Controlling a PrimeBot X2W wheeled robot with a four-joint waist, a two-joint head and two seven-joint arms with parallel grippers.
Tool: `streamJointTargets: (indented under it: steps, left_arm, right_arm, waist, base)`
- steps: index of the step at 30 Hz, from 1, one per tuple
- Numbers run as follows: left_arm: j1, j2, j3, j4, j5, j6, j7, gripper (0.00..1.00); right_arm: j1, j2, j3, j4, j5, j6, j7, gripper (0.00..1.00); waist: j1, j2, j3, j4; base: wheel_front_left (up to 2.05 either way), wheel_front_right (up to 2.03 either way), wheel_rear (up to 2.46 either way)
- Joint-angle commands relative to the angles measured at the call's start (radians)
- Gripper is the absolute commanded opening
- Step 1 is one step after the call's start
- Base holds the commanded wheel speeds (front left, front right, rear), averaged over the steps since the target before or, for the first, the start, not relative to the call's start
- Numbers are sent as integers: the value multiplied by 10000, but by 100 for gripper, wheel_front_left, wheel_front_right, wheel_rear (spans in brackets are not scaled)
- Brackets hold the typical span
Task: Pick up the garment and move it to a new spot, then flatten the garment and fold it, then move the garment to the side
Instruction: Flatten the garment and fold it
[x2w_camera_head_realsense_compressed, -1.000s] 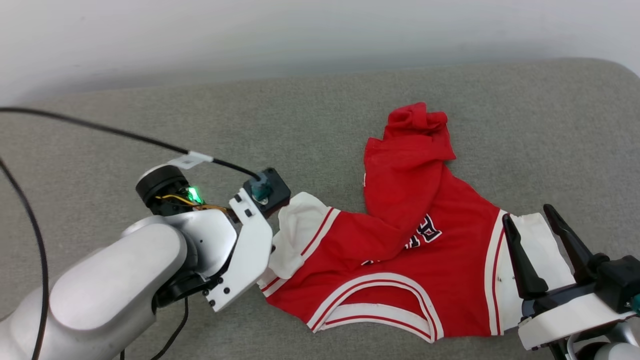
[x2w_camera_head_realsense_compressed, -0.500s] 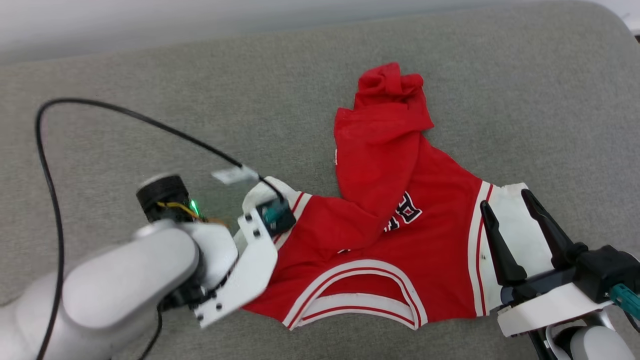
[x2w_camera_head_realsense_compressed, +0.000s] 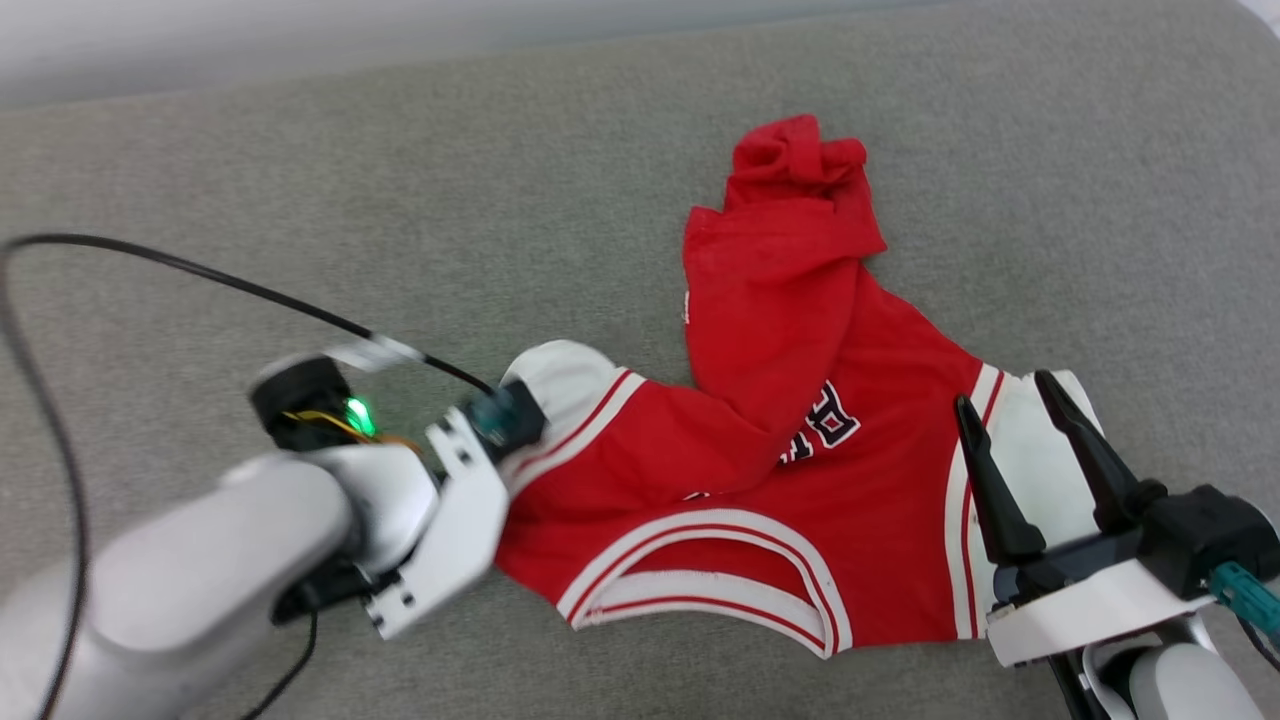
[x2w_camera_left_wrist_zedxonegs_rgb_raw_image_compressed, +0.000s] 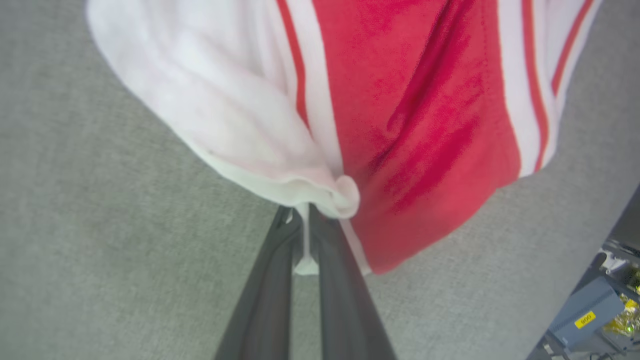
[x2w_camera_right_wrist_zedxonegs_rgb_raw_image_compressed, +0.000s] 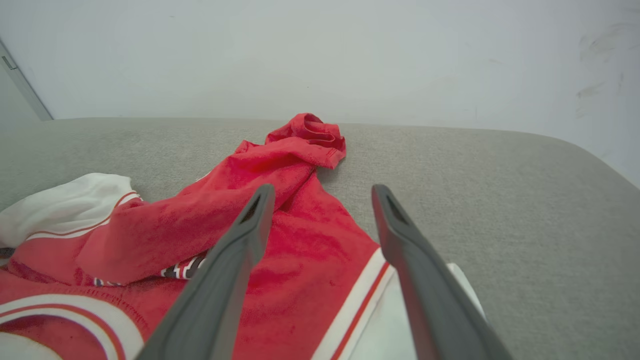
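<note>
Left gripper (x2w_camera_left_wrist_zedxonegs_rgb_raw_image_compressed: 306, 214) was clamped on a white sleeve hem (x2w_camera_left_wrist_zedxonegs_rgb_raw_image_compressed: 300, 192) of the garment (x2w_camera_head_realsense_compressed: 770, 300). Right gripper (x2w_camera_head_realsense_compressed: 1005, 392) stood spread apart over the other sleeve (x2w_camera_head_realsense_compressed: 1040, 480).

Head looks down, wrists close, garment (x2w_camera_head_realsense_compressed: 780, 300) shared

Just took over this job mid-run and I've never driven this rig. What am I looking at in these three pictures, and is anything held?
It's a two-armed robot. The wide picture looks down from its head; the other two look along each wrist's two dark fingers. On the grey padded surface lies a crumpled red jersey with white sleeves. The left gripper is shut, pinching the edge of one white sleeve. The right gripper is open over the other sleeve, holding nothing.
</note>
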Motion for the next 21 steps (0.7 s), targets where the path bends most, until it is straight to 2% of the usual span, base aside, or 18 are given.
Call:
streamJointTargets:
  steps: [1, 4, 10, 14, 18, 19, 20, 21]
  left_arm:
    - [190, 202, 342, 267, -194, 46, -665, 0]
    - [798, 450, 869, 542, -817, 343, -1810, 0]
    - [2290, 1061, 1407, 984, -1885, 1141, -3176, 0]
    - [3041, 1134, 1519, 1704, -2413, 1394, -3614, 0]
    - [3318, 1045, 1473, 2282, -2562, 1450, -3701, 0]
    - [3429, 902, 1496, 2592, -2682, 1473, -3781, 57]
    - [3422, 846, 1506, 2697, -2644, 1497, -3862, 100]
    - [3399, 845, 1534, 2781, -2598, 1503, -3961, 100]
  right_arm:
    - [188, -5, -64, 50, 3, -5, -56, 100]
    - [407, -2, -260, 73, 58, -4, -60, 100]
    - [688, -40, -309, 75, 153, -5, 91, 100]
    - [721, -133, -248, 99, 208, -4, 206, 100]
    - [696, -179, -208, 144, 218, -4, 273, 100]
    - [717, -173, -194, 181, 223, -5, 292, 100]
    - [745, -161, -187, 203, 232, -4, 293, 100]
    - [774, -145, -182, 223, 245, -4, 298, 100]
  waist:
    - [-1, -1, -251, 225]
    - [-1, -1, -519, 528]
    - [-1, -1, -822, 1018]
    - [-1, -1, -876, 1203]
    - [-1, -1, -890, 1273]
    - [-1, -1, -932, 1313]
    - [-1, -1, -973, 1337]
    - [-1, -1, -1023, 1361]
  base:
    - [0, 0, 0]
    - [0, 0, 0]
    - [0, 0, 0]
    - [0, 0, 0]
    - [0, 0, 0]
    - [0, 0, 0]
    - [0, 0, 0]
    - [0, 0, 0]
